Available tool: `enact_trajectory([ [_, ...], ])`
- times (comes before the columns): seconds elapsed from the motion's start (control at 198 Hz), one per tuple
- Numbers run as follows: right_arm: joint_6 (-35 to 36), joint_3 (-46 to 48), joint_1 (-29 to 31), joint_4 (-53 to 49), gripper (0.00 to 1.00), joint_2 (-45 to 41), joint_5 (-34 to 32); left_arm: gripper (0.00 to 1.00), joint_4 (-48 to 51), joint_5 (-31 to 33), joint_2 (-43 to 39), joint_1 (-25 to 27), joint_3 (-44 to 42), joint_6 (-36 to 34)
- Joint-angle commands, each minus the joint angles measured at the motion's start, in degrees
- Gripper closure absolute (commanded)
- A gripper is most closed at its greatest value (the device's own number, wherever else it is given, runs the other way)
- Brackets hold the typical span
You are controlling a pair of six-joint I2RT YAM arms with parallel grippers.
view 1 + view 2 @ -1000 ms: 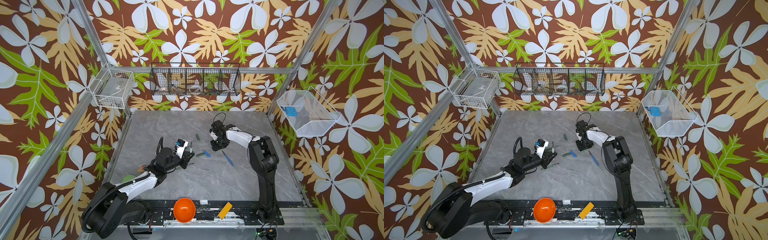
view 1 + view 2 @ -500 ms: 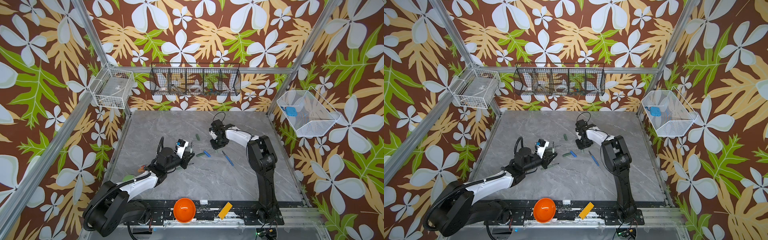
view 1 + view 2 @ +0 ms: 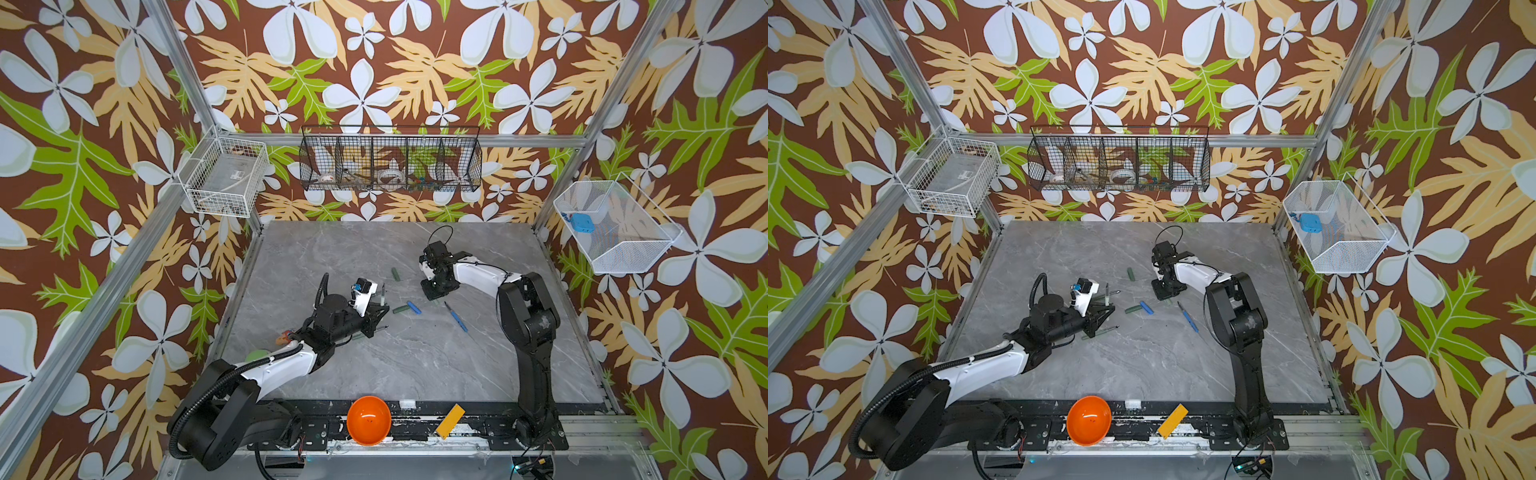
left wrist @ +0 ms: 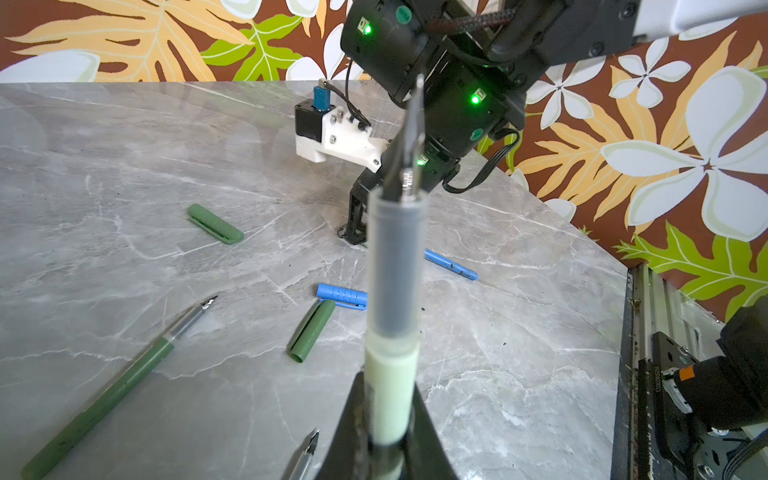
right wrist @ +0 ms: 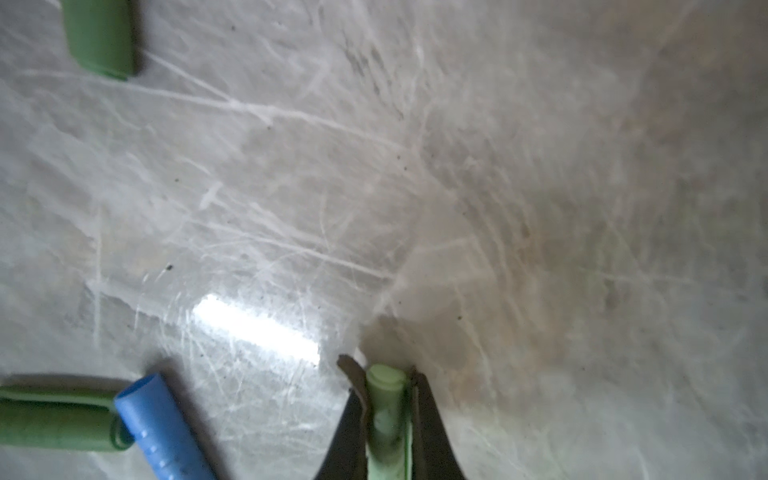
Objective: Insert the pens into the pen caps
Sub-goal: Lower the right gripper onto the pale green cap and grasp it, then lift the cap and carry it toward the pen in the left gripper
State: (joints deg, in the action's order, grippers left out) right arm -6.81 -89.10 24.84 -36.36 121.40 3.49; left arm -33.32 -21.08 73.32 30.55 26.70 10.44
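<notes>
1. My left gripper (image 4: 388, 388), clamped on the pale green pen (image 4: 395, 266): smoky clear grip, thin metal tip, left of the table's centre
2. My right gripper (image 5: 381, 370), pinched tight on the pale green cap (image 5: 384, 415), low over the tabletop
3. I count loose: blue cap (image 4: 340, 296) just beside dark green cap (image 4: 311, 330); blue pen (image 4: 451, 264)
4. Grey marble table (image 3: 415, 365); floral walls (image 3: 374, 83); black wire basket (image 3: 390, 162) behind

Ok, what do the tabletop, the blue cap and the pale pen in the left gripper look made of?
Tabletop: polished grey stone or a marble-look laminate, can't tell which; white veins, glare, fine scratches. Blue cap: probably matte moulded plastic; ribbed, uniform colour. Pale pen in the left gripper: opaque pale green plastic barrel, translucent smoky front section, shiny metal-looking tip.
</notes>
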Motion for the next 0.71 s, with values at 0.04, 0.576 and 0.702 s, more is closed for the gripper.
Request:
enact_trajectory([
  [0.04, -1.40, 1.60, 0.02, 1.40, 0.88, -2.90, 1.97, 1.00, -2.05, -0.32, 0.70, 0.37, 0.37, 0.04],
  [0.576, -10.36, 22.17, -0.54, 33.41, 0.89, -22.39, 21.15, 1.00, -2.99, -1.83, 4.29, 3.29, 2.03, 0.85],
  [0.702, -17.11, 29.27, -0.57, 46.84, 0.89, -26.47, 26.98, 1.00, -4.31, -3.00, 5.07, 3.42, 1.98, 1.78],
])
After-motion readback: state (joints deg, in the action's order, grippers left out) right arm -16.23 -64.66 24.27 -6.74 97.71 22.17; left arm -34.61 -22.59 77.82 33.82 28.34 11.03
